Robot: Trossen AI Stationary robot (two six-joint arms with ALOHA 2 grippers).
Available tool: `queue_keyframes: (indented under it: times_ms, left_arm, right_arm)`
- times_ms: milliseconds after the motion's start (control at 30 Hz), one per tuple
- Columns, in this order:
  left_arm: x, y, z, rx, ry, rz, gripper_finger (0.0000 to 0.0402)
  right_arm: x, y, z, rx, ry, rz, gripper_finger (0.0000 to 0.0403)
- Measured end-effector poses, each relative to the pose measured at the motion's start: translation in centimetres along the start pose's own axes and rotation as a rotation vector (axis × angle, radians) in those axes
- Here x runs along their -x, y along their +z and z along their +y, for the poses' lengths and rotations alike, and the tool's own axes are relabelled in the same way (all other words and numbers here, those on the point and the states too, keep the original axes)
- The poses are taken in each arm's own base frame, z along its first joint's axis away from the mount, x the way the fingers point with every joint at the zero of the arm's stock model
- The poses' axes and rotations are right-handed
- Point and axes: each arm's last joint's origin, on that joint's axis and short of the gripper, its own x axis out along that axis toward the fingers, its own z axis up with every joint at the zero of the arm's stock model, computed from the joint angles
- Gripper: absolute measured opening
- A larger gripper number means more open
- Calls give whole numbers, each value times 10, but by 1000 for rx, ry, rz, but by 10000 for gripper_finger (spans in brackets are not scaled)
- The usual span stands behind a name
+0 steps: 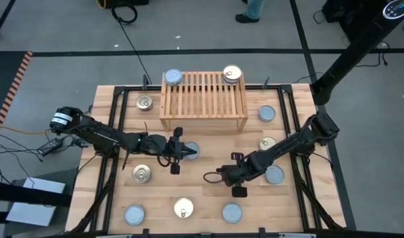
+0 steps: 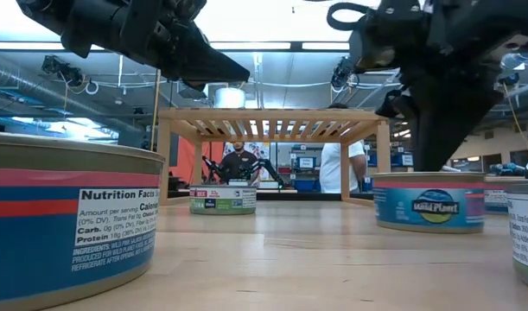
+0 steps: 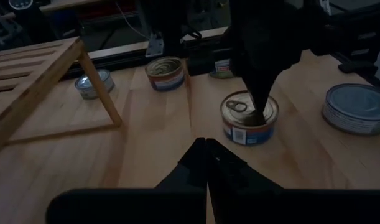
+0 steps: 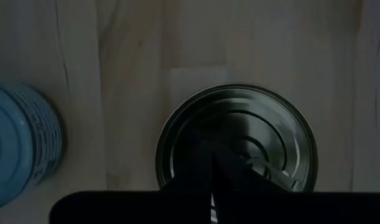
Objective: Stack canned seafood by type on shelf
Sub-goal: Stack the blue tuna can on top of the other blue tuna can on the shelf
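Table: large light plank tabletop [image 1: 208,205] in a black frame; both arms reach over its middle.
Shelf: light wooden slatted stand with open sides, at 12 o'clock on the table.
Left arm: dark, enters from 9 o'clock; left gripper [image 1: 190,153] near table centre, fingers pressed together, holding nothing, hanging above a silvery-blue-lidded tin [image 1: 192,149] that it partly hides.
Right arm: dark, enters from 3 o'clock; right gripper [image 1: 233,176] at about 5 o'clock of centre, fingers closed and empty.
Tins on shelf: one silvery-blue-lidded round tin [image 1: 172,77] at the top's 10 o'clock corner; one golden pull-tab tin [image 1: 232,74] at its 2 o'clock corner.
Tins on table: golden pull-tab tins at [image 1: 145,102], [image 1: 142,173], [image 1: 183,208]; silvery-blue ones at [image 1: 266,113], [image 1: 134,214], [image 1: 232,213].
Right wrist view: a dark-looking round lid [image 4: 239,134] lies directly under the closed fingers; contact cannot be told.
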Motion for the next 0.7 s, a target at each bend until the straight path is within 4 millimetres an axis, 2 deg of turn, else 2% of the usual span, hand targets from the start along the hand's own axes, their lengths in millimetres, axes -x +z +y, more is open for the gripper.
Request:
queue_keyframes:
  times_ms: [400, 533, 700]
  left_arm:
    - [0, 1, 0, -19, 1, -8, 4]
    - [0, 1, 0, -20, 1, -8, 4]
    - [0, 1, 0, -21, 1, -7, 4]
  right_arm:
    - [-3, 15, -24, -22, -64, -77, 6]
    - [3, 23, -21, -22, -49, -94, 20]
    - [19, 33, -11, -8, -23, -144, 43]
